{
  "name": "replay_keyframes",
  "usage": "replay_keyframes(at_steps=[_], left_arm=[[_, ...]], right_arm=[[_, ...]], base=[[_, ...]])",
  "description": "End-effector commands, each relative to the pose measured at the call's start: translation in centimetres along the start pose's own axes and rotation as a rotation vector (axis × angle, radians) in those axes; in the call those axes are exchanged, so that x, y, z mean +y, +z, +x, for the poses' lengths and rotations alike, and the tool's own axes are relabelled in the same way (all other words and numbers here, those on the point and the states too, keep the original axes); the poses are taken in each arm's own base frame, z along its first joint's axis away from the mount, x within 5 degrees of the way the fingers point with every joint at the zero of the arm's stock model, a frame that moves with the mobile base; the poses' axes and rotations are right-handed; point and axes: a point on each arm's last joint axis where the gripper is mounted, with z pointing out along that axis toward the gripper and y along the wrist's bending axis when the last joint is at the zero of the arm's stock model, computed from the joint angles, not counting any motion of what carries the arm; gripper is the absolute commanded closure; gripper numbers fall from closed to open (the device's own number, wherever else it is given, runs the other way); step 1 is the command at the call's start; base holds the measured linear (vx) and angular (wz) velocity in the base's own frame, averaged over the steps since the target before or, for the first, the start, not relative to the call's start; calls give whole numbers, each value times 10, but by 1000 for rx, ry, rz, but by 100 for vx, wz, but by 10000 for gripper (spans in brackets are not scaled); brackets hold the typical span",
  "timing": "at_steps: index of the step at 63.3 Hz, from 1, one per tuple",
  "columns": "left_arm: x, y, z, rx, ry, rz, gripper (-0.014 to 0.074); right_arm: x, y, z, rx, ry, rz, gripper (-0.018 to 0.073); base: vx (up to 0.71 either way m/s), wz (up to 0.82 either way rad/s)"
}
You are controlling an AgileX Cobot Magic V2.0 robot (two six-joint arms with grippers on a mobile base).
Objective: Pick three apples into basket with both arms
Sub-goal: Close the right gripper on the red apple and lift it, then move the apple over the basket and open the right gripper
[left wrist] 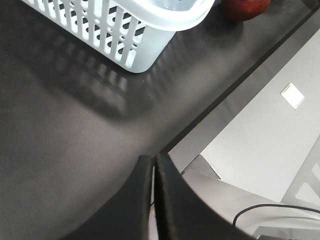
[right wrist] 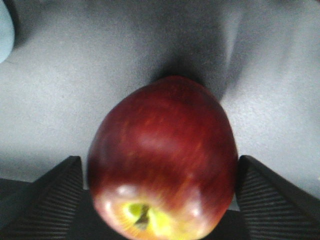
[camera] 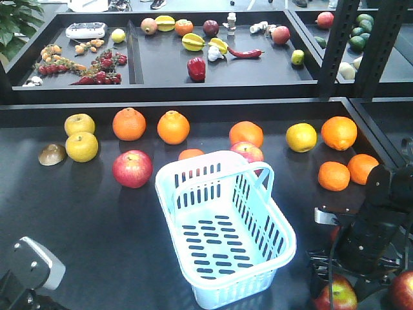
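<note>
The pale blue basket (camera: 226,226) stands empty in the middle of the dark table; its corner also shows in the left wrist view (left wrist: 125,30). One red apple (camera: 132,168) lies left of it, and another apple (camera: 248,153) lies just behind its far rim. A third apple (right wrist: 162,145) rests on the table between the fingers of my right gripper (right wrist: 156,167). The right finger touches it, and a thin gap shows at the left finger. That same apple (camera: 335,294) sits by the right arm (camera: 374,226). My left gripper (left wrist: 154,161) is shut and empty, near the table's front edge.
Another red apple (camera: 403,290) sits at the far right edge. Oranges (camera: 129,124) and yellow fruits (camera: 81,146) line the back of the table, more oranges (camera: 333,175) are right of the basket, and a brown lump (camera: 51,154) is at the left. Raised trays of produce (camera: 193,64) lie behind.
</note>
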Motion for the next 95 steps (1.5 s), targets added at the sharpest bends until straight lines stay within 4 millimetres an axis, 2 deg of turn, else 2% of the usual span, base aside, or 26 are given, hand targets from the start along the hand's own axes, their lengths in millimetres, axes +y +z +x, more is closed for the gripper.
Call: replay_keyframes(at_steps=[1, 4, 14, 21, 25, 33, 44, 52, 59, 67, 73, 82, 89, 95], left_arm=[[-2, -4, -9, -60, -26, 3, 603], [-2, -4, -9, -60, -26, 3, 603], [-2, -4, -9, -60, -26, 3, 603], [-2, -4, -9, -60, -26, 3, 603], [-2, -4, -9, -60, -26, 3, 603], [-2, -4, -9, -60, -26, 3, 603], [-2, -4, -9, -60, -26, 3, 603], [-2, -4, -9, -60, -26, 3, 603], [-2, -4, -9, -60, -26, 3, 603], [-2, -4, -9, -59, -26, 3, 603], [-2, -4, -9, -59, -26, 3, 603], [-2, -4, -9, -59, -26, 3, 603], [-2, -4, -9, -59, -26, 3, 603], [-2, -4, -9, -59, -26, 3, 603]], right_arm=[[5, -14, 0, -26, 4, -30, 27], [5, -15, 1, -24, 2, -31, 72], [5, -24, 4, -41, -18, -11, 321], [6, -39, 9, -90, -36, 8, 505], [7, -50, 13, -127, -50, 21, 575], [12, -80, 28, -211, -80, 46, 568], [24, -126, 60, -385, -111, 46, 566], [41, -155, 83, -544, -116, -65, 564], [64, -168, 92, -656, -217, -185, 564], [98, -166, 87, -719, -333, -259, 561], [118, -157, 73, -775, -376, -246, 555], [133, -137, 53, -772, -388, -229, 486], [132, -123, 40, -739, -367, -221, 338], [131, -120, 31, -783, -342, -209, 150]], base=[[0, 0], [0, 0], [0, 0], [0, 0], [0, 0], [0, 0], [0, 0], [0, 0], [0, 0], [0, 0], [0, 0], [0, 0], [0, 0], [0, 0]])
